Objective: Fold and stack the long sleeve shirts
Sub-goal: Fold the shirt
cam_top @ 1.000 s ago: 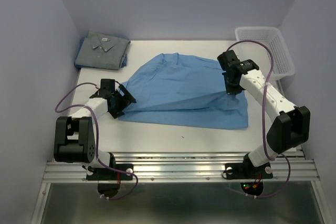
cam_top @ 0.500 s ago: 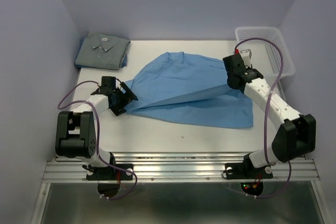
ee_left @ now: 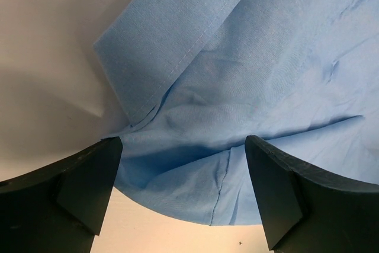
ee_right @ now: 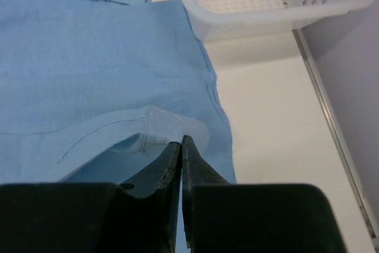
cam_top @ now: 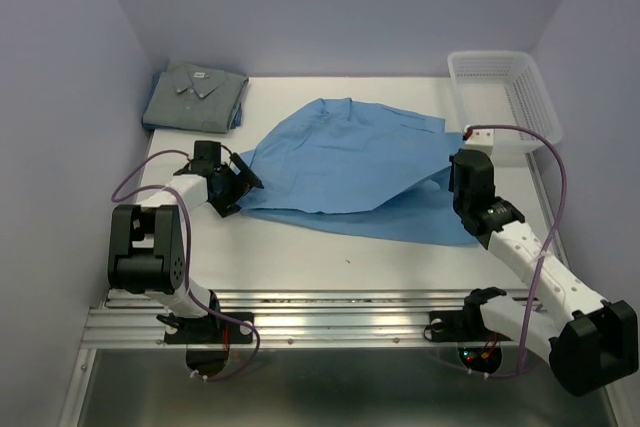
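White counter (cam_top: 300, 252), boxed in by pale lavender walls (cam_top: 340, 7) on three sides; aluminium rail (cam_top: 340, 319) along near edge.

This is a robotics lab test cell. A white bench (cam_top: 300, 247) is boxed in on three sides by bare lavender walls (cam_top: 340, 7). Along the bench's near edge runs an aluminium rail (cam_top: 340, 322) with a left arm (cam_top: 145, 252) and a right arm (cam_top: 520, 247) bolted to it, trailing purple cables (cam_top: 127, 185). On the bench lie practice props: a light blue shirt (cam_top: 350, 162), a folded grey-blue shirt (cam_top: 195, 97) and a white mesh basket (cam_top: 490, 54).
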Motion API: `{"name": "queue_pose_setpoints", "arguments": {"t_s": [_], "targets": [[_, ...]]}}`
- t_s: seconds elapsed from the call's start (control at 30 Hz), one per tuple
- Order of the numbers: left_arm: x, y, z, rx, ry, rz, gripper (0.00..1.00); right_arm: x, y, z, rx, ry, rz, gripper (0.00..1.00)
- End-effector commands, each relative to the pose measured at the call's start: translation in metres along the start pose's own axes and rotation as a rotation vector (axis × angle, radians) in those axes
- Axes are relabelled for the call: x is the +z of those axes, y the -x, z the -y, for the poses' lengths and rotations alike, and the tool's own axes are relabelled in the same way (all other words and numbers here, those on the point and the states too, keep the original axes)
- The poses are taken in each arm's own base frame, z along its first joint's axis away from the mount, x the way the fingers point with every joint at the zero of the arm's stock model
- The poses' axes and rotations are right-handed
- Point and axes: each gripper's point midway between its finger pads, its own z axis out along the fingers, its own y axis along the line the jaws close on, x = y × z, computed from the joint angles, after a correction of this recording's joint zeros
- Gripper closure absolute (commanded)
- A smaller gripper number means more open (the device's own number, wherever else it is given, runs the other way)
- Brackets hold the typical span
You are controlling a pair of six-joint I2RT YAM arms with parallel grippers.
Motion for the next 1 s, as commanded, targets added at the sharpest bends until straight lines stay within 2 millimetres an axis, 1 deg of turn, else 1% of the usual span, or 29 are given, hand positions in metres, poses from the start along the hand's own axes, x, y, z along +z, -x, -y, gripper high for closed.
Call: {"name": "queue_pose_setpoints", "arguments": {"t_s": [0.0,0.1,0.13,0.17,0.23,0.27,0.3,0.33,0.37,0.4,0.43,0.47,0.5,0.53,0.6,0.63,0.67,0.73,0.77,0.8,0.83,0.87,0.9,0.97], "targets": [[0.002,-0.003,-0.015,0.024,0.077,-0.029,0.01,-0.005,-0.008,-0.001,0.144,-0.002,-0.013,0.91],[0.001,0.0,-0.014,0.034,0.08,-0.022,0.01,-0.004,-0.031,0.008,0.131,-0.069,-0.08,0.9],[-0.001,0.001,-0.013,0.04,0.077,-0.019,0.01,-0.005,-0.035,0.014,0.154,-0.112,-0.092,0.86],[-0.001,0.001,-0.013,0.041,0.079,-0.019,0.01,-0.006,-0.041,0.017,0.164,-0.138,-0.11,0.86],[-0.003,0.003,-0.012,0.046,0.082,-0.015,0.01,-0.008,-0.042,0.02,0.213,-0.164,-0.103,0.83],[-0.003,0.003,-0.013,0.047,0.087,-0.014,0.01,-0.009,-0.043,0.023,0.231,-0.176,-0.102,0.77],[-0.004,0.005,-0.012,0.049,0.09,-0.009,0.01,-0.012,-0.047,0.03,0.278,-0.223,-0.1,0.7],[-0.006,0.008,-0.01,0.052,0.09,0.0,0.01,-0.014,-0.05,0.032,0.302,-0.24,-0.102,0.57],[-0.008,0.011,-0.008,0.055,0.088,0.009,0.01,-0.018,-0.053,0.036,0.31,-0.253,-0.113,0.5],[-0.009,0.014,-0.006,0.057,0.086,0.017,0.01,-0.021,-0.054,0.037,0.333,-0.259,-0.117,0.36],[-0.012,0.018,-0.002,0.062,0.08,0.028,0.01,-0.025,-0.052,0.04,0.407,-0.274,-0.108,0.31],[-0.015,0.021,0.0,0.065,0.079,0.039,0.01,-0.031,-0.06,0.045,0.412,-0.296,-0.133,0.29],[-0.016,0.024,0.002,0.067,0.082,0.048,0.01,-0.035,-0.06,0.049,0.477,-0.328,-0.121,0.23],[-0.021,0.031,0.006,0.073,0.081,0.069,0.01,-0.041,-0.057,0.056,0.518,-0.349,-0.104,0.0],[-0.025,0.036,0.009,0.074,0.081,0.086,0.01,-0.051,-0.06,0.069,0.552,-0.412,-0.1,0.0],[-0.028,0.041,0.014,0.081,0.072,0.098,0.01,-0.054,-0.051,0.072,0.578,-0.413,-0.072,0.0],[-0.03,0.042,0.016,0.082,0.066,0.103,0.01,-0.054,-0.047,0.07,0.569,-0.391,-0.069,0.0],[-0.033,0.046,0.023,0.09,0.045,0.11,0.01,-0.05,-0.036,0.054,0.538,-0.291,-0.086,0.0],[-0.037,0.047,0.031,0.095,0.018,0.112,0.01,-0.046,-0.028,0.045,0.536,-0.246,-0.091,0.0],[-0.039,0.047,0.036,0.098,0.001,0.112,0.01,-0.044,-0.025,0.036,0.528,-0.205,-0.105,0.0],[-0.041,0.048,0.042,0.109,-0.019,0.117,0.01,-0.042,-0.025,0.017,0.49,-0.104,-0.144,0.0],[-0.046,0.044,0.056,0.136,-0.052,0.119,0.01,-0.04,-0.021,0.007,0.486,-0.058,-0.158,0.0],[-0.047,0.041,0.066,0.157,-0.075,0.121,0.01,-0.037,-0.024,-0.012,0.493,0.024,-0.196,0.0],[-0.051,0.03,0.088,0.203,-0.137,0.104,0.01,-0.034,-0.022,-0.038,0.478,0.151,-0.217,0.0]]}}
